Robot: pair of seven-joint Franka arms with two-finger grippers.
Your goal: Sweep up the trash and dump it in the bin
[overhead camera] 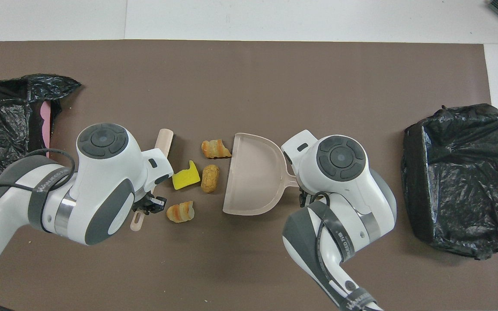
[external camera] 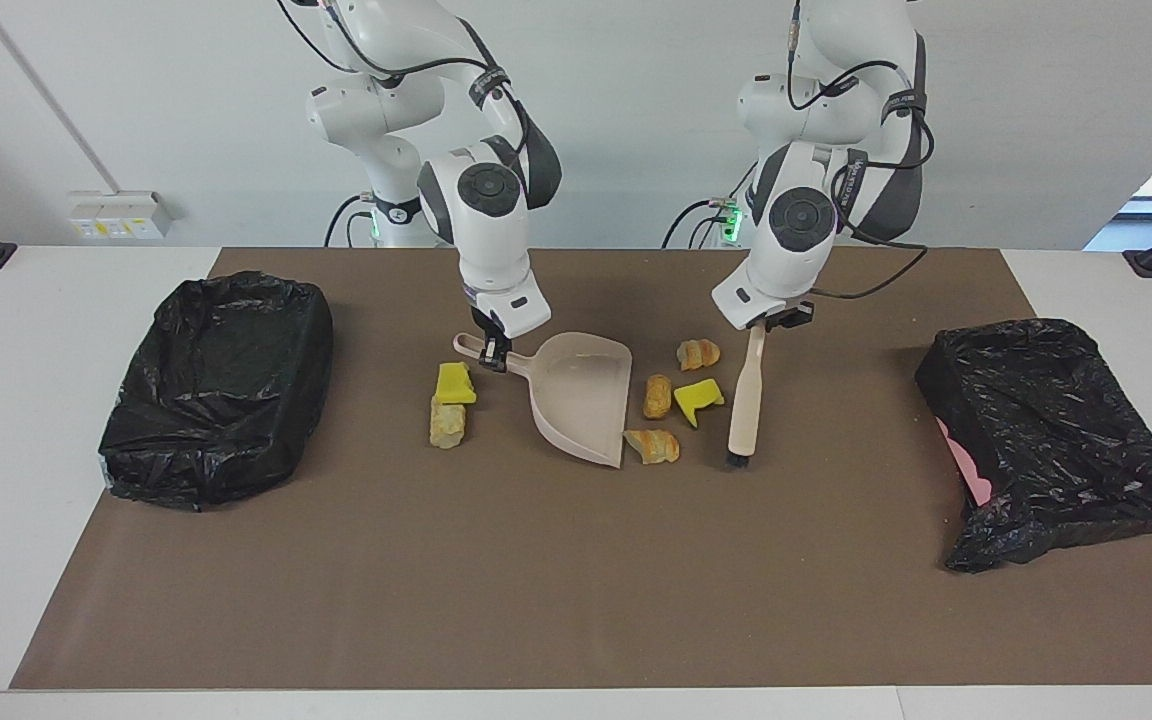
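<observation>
My right gripper [external camera: 489,354] is shut on the handle of the beige dustpan [external camera: 581,398], which lies on the mat with its mouth toward the left arm's end. My left gripper [external camera: 772,322] is shut on the beige brush [external camera: 746,400], whose dark bristles touch the mat. Between brush and pan lies trash: a croissant piece [external camera: 652,445] at the pan's lip, a bread roll [external camera: 657,396], a yellow sponge [external camera: 696,397] and another croissant piece [external camera: 698,353]. From overhead they show as croissant [overhead camera: 215,148], roll [overhead camera: 210,178], sponge [overhead camera: 186,178], croissant [overhead camera: 180,211].
A yellow sponge chunk [external camera: 454,383] and a pale scrap [external camera: 447,422] lie beside the pan's handle. A black-bagged bin [external camera: 221,385] stands at the right arm's end of the mat. Another black-bagged bin [external camera: 1046,440], with pink showing, lies at the left arm's end.
</observation>
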